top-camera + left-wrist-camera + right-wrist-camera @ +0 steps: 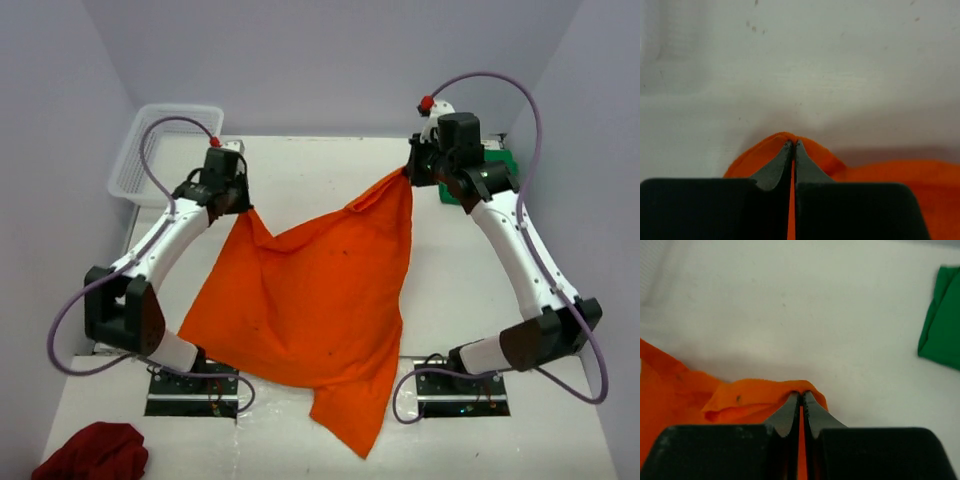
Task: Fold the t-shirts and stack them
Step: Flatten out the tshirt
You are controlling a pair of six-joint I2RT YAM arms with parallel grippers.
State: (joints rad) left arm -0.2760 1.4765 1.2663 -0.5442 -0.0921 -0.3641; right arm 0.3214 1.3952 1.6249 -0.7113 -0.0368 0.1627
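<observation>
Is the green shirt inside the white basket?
No, the green shirt lies on the table at the far right, away from the basket.

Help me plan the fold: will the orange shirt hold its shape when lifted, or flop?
Probably floppy: the orange shirt sags in a dip between the left hand and right hand, the rest draping loose. Likely light, since two fingertip pinches carry it.

You see a plain bright orange t-shirt (pixel 310 300), a plain green t-shirt (pixel 941 320), a dark red cloth (pixel 92 452) — the table (pixel 330 170) is white.
</observation>
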